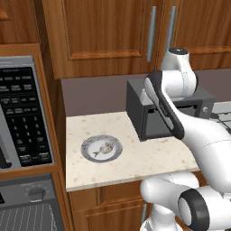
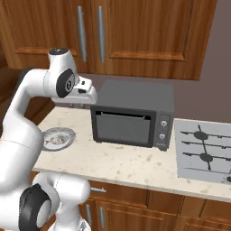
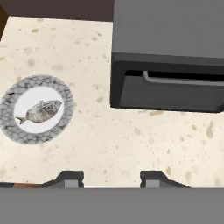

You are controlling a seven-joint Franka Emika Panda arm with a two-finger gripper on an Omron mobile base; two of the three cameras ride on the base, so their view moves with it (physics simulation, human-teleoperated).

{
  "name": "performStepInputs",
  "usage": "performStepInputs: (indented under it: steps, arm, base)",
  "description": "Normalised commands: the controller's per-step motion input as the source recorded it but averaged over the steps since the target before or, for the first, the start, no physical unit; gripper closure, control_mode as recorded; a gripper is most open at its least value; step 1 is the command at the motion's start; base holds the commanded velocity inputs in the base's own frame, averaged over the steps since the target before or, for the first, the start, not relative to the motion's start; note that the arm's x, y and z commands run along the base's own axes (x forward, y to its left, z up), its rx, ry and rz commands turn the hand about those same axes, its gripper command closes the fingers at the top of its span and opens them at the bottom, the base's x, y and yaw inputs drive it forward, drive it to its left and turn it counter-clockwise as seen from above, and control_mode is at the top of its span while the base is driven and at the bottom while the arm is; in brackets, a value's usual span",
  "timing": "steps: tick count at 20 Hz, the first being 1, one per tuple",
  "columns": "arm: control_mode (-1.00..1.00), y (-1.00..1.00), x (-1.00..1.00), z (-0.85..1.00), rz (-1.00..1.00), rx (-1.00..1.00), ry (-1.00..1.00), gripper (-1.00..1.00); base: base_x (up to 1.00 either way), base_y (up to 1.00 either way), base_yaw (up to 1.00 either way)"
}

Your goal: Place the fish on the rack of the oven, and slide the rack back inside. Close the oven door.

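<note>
Speckled tabletop (image 3: 131, 144) seen from above: the fish (image 3: 40, 111) lies on a round grey plate (image 3: 65, 94), well left of a small dark countertop oven (image 3: 170, 65). The pincer (image 3: 112, 178) hovers above bare tabletop with its fingertips (image 3: 70, 178) wide apart, holding nothing.
</note>
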Motion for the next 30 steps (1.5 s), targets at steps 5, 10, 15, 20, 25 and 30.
performStepInputs:
  steps: [5,10,15,20,25,30]
  arm:
    - [-1.00,0.02,-0.35,-0.06,0.00,0.00,0.00,-1.00]
    - [-1.00,0.14,-0.60,-0.36,-0.05,0.00,-0.05,-1.00]
    - [-1.00,0.57,-0.53,-0.24,-0.21,0.00,-0.08,-1.00]
    - [-1.00,0.44,-0.49,-0.10,-0.23,0.01,-0.12,-1.00]
    - [-1.00,0.23,-0.16,-0.10,-0.24,0.08,-0.07,-1.00]
    - [-1.00,0.38,-0.02,-0.22,-0.20,0.12,-0.01,-1.00]
  base:
    - [0.00,0.00,0.00]
    - [0.00,0.00,0.00]
    - [0.00,0.00,0.00]
    - [0.00,0.00,0.00]
    - [0.00,0.00,0.00]
    - [0.00,0.00,0.00]
